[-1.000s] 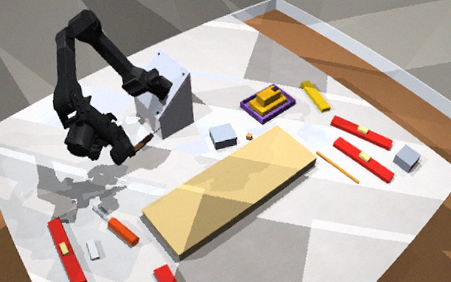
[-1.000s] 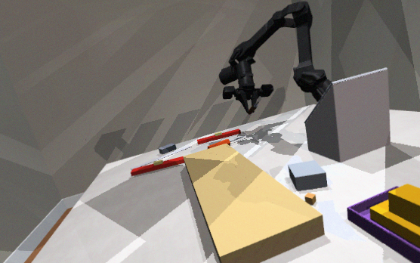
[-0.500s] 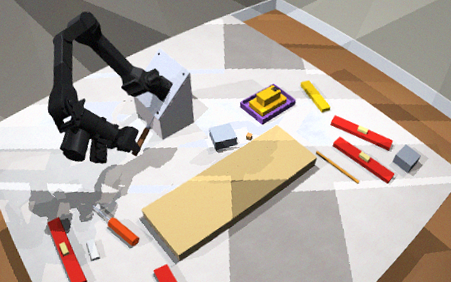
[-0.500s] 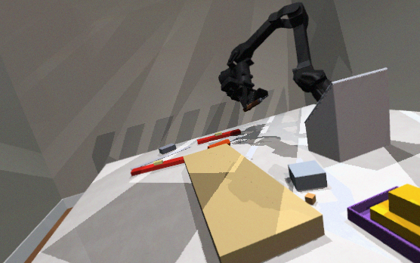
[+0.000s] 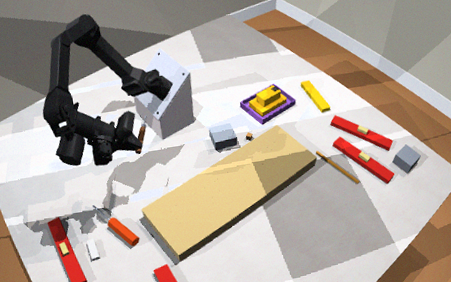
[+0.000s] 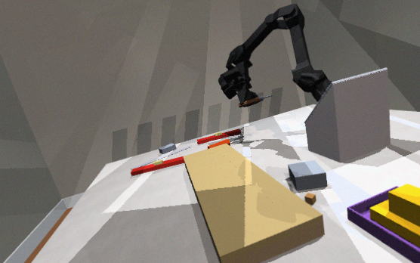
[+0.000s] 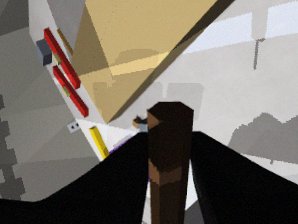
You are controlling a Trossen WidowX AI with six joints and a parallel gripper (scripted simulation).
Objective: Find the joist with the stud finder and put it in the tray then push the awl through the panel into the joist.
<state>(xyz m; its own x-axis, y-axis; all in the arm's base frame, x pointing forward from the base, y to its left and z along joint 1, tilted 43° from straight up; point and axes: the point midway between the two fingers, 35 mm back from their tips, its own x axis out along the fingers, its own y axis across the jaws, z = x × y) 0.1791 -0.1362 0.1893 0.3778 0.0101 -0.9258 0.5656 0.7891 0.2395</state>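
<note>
My gripper [image 5: 139,141] [image 6: 247,101] [image 7: 169,141] is shut on the awl's brown handle. The awl [image 5: 142,136] [image 6: 251,102] [image 7: 170,130] is held in the air, lying nearly level in the exterior view, with its thin metal spike pointing towards the grey pedestal. It is off the panel, on the arm's side. The pale yellow floor panel [image 5: 224,183] [image 6: 242,204] [image 7: 140,35] lies flat; its top looks plain. The yellow stud finder [image 5: 268,101] [image 6: 406,202] sits in the purple tray [image 5: 263,119] [image 6: 372,231]. The joist is hidden.
A grey pedestal [image 5: 174,109] [image 6: 359,121] stands by the arm base. A grey block [image 5: 223,137] [image 6: 307,176] and small brown cube [image 5: 249,136] [image 6: 310,198] lie beside the panel. An orange-handled tool [image 5: 123,231] and several red bars lie around it. A yellow bar [image 5: 315,96] [image 7: 98,143] is beyond the tray.
</note>
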